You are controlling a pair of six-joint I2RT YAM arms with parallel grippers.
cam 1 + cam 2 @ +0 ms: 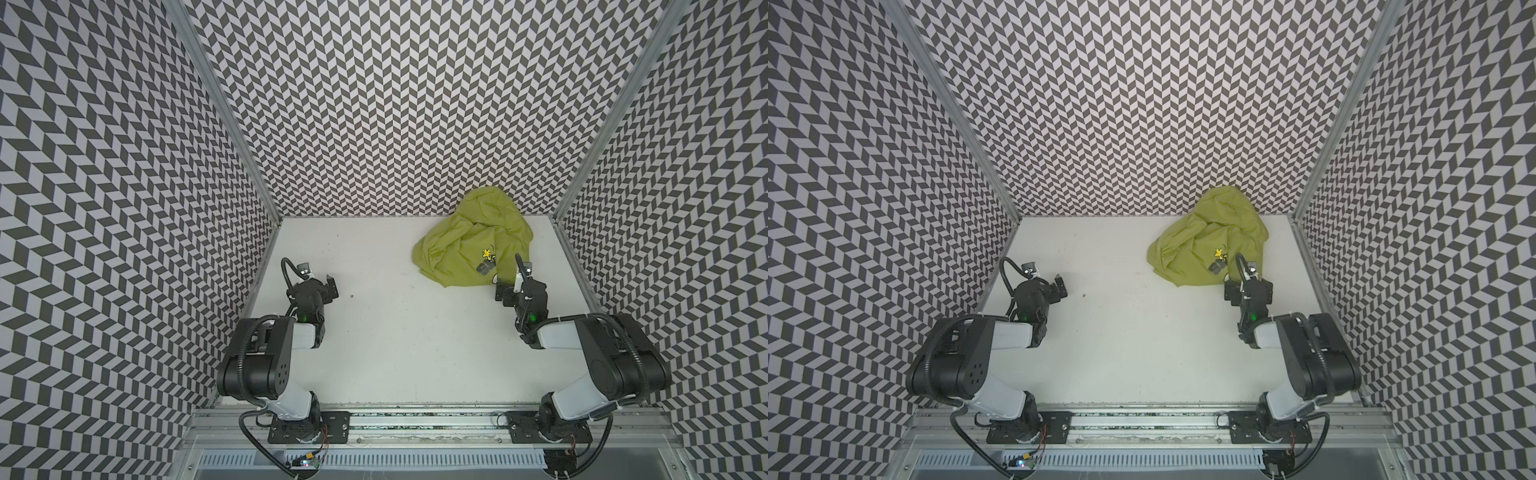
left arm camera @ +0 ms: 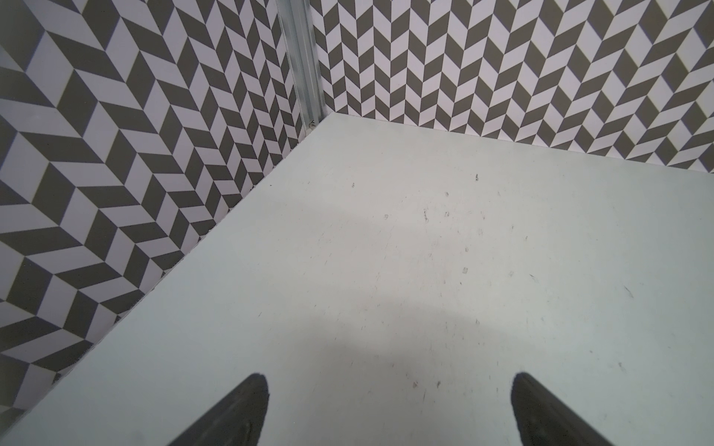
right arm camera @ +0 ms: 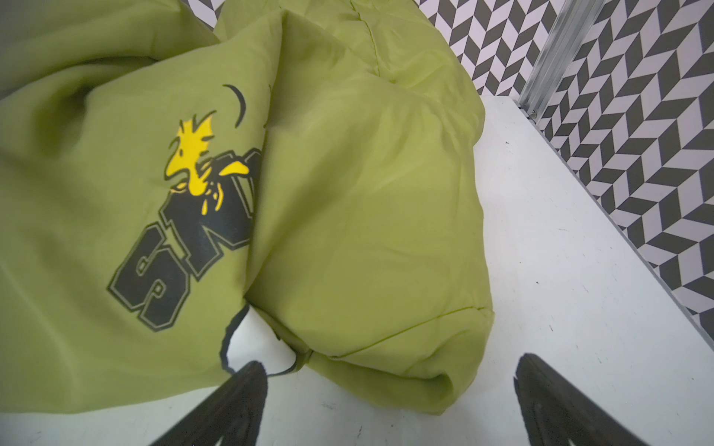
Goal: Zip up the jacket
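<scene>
White table (image 1: 395, 340), arms bent low; left fingers (image 2: 239, 413), right fingers (image 3: 235, 405) by jacket (image 3: 359, 231) spread, empty.

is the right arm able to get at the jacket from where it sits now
Probably yes: the right gripper hangs open at the near edge of the jacket, with nothing in between.

There is one jacket (image 1: 457, 249) on one table (image 1: 395, 353). There are two grippers: the left gripper (image 2: 390, 380) well apart from the jacket, the right gripper (image 3: 390, 370) just beside it.
</scene>
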